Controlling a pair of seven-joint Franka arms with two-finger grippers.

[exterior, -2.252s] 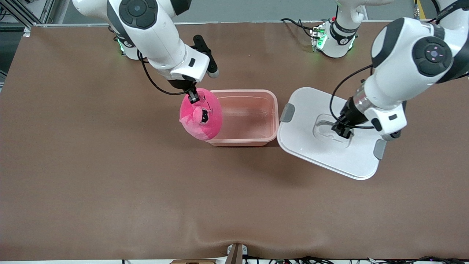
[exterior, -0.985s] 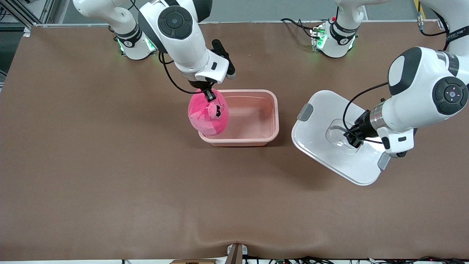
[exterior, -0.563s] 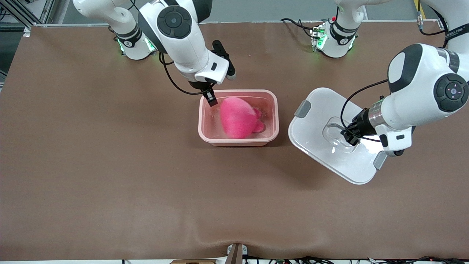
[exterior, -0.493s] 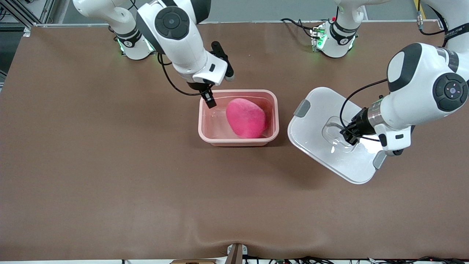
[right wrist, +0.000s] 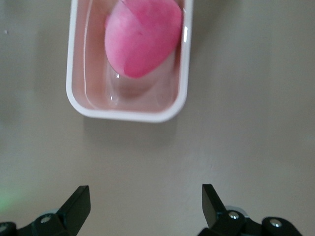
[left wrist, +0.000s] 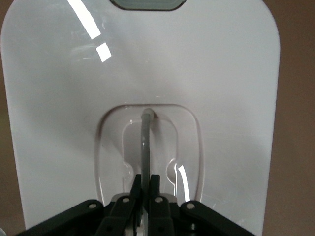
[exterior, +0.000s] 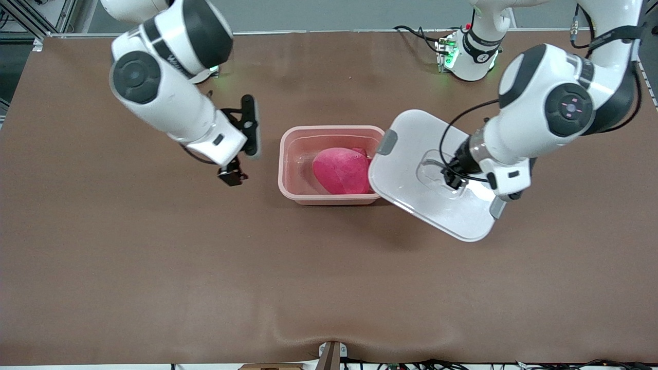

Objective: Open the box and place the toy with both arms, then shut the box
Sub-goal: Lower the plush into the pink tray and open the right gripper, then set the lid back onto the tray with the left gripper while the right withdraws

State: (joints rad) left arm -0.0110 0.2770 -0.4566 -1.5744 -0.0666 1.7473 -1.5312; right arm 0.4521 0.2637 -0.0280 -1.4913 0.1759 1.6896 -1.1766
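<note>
The pale pink box [exterior: 290, 169] stands open mid-table, with the hot-pink plush toy [exterior: 342, 170] lying inside it; both also show in the right wrist view, the box [right wrist: 74, 93] and the toy [right wrist: 142, 39]. My left gripper [exterior: 452, 180] is shut on the clear centre handle [left wrist: 144, 142] of the white lid [exterior: 411, 164] and holds it tilted in the air, its edge over the box's end toward the left arm. A grey clip [exterior: 386, 142] shows on the lid. My right gripper [exterior: 231, 176] is open and empty, over the bare table beside the box, toward the right arm's end.
The brown table mat [exterior: 154, 267] lies bare around the box. The arm bases [exterior: 465, 51] with cables stand along the table's edge farthest from the front camera.
The right gripper let the toy drop into the box, then drew away toward its own end of the table. The left gripper carried the lid from beside the box to partly over it.
</note>
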